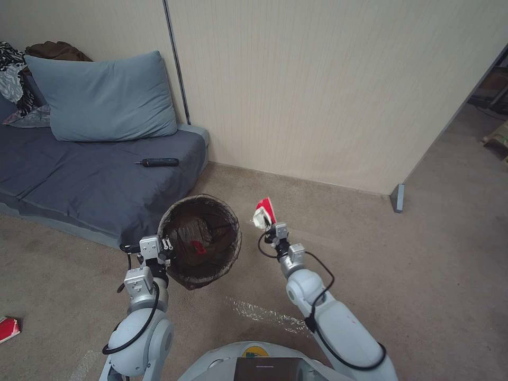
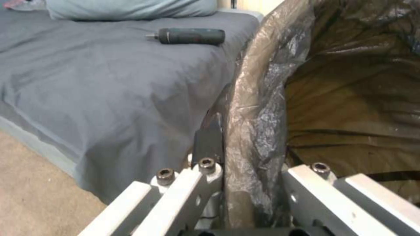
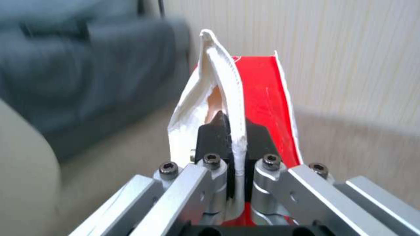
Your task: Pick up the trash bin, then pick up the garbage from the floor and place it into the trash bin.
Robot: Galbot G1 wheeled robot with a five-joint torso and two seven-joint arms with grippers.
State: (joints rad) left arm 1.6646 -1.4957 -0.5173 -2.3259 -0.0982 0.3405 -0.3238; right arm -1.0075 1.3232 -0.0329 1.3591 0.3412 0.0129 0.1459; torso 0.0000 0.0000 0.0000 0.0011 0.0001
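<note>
Bin (image 1: 201, 241) is held by its rim in left gripper (image 1: 165, 244); wrapper (image 1: 264, 212) is pinched tight in right gripper (image 1: 273, 228), just right of bin's mouth, well below rim height.

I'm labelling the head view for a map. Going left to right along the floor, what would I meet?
Red wrapper on the floor → left hand → trash bin → red-white wrapper in the right hand → doorway post.
</note>
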